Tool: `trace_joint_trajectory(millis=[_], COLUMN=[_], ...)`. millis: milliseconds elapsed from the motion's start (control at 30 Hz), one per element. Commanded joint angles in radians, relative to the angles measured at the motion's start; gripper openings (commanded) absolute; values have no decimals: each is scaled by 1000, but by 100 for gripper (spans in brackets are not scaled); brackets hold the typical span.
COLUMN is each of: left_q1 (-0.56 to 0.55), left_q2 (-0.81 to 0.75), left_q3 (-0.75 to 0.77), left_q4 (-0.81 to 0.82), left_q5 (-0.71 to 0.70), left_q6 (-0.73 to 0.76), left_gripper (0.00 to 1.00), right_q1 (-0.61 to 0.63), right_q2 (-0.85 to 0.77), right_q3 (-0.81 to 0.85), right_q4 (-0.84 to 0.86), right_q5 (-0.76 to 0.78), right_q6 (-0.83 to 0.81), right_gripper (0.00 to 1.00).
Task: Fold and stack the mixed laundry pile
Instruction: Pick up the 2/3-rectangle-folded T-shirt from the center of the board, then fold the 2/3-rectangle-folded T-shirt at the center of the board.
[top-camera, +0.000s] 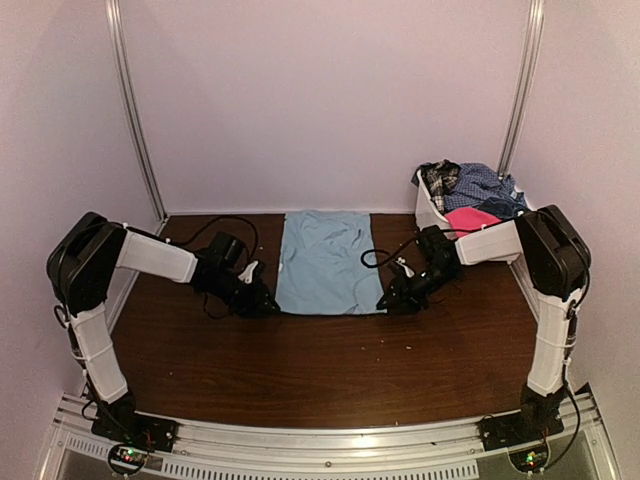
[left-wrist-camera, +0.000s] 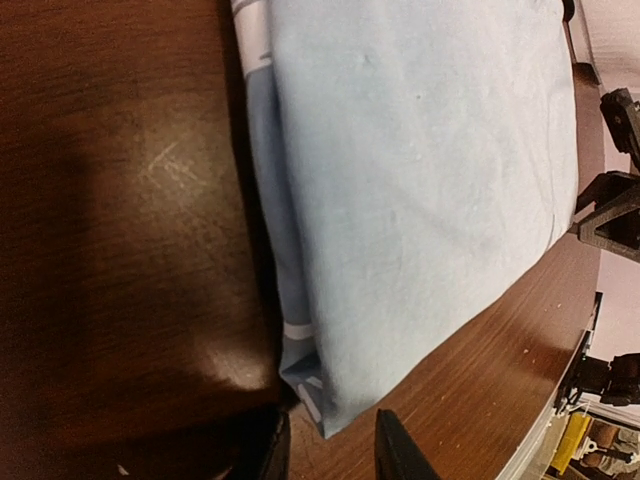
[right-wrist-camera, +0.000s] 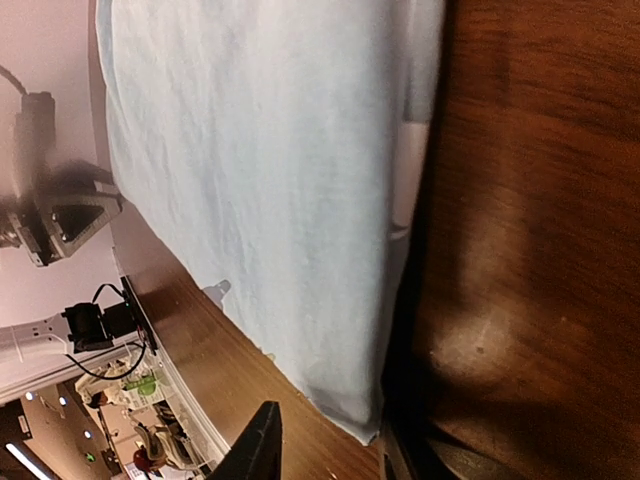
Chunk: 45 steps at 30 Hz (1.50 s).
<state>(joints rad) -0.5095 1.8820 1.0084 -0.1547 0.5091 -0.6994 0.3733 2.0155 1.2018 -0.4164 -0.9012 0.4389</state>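
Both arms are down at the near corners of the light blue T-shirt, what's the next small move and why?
Probably close both jaws to pinch. The left end effector and right end effector each straddle a near corner of the light blue fabric T-shirt, jaws apart around the cloth, so a grip seems needed before lifting that edge to fold.

Nothing legible shows anywhere. The light blue T-shirt (left-wrist-camera: 420, 180) has bits of white print peeking out at its folded edge, but too little shows to read any letters or numbers.
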Motion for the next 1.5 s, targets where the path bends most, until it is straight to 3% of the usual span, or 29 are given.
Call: trace_joint_trajectory(millis=[0,200,233,433,600,733,867,1000,1233,1467], left_q1=[2,-5,-12,-75,-189,-340,-526,-571,-479,-241], left_q2=[38,35,27,-49,-193,-355,-551,-692,-618,-409], left_q3=[17,32,29,-50,-219,-356,-432,-453,-256,-84], left_q4=[-8,9,11,43,97,120,74,34,-89,-96], left_q5=[-2,12,12,11,-33,-85,-180,-238,-276,-240], left_q6=[18,23,29,12,-74,-176,-314,-402,-295,-186], left_gripper=[29,1,0,0,0,0,0,0,0,0], right_q1=[12,13,13,31,61,102,164,184,121,10], right_q2=[48,25,12,-104,-275,-487,-804,-960,-751,-442], right_q3=[-4,16,14,-74,-269,-466,-613,-616,-359,-30], right_q4=[-27,-40,-42,-51,-44,-64,-115,-145,-220,-243], right_q5=[48,62,62,54,52,46,34,40,82,63], right_q6=[-9,-18,-22,-45,-45,-17,93,196,52,-67], right_gripper=[30,1,0,0,0,0,0,0,0,0])
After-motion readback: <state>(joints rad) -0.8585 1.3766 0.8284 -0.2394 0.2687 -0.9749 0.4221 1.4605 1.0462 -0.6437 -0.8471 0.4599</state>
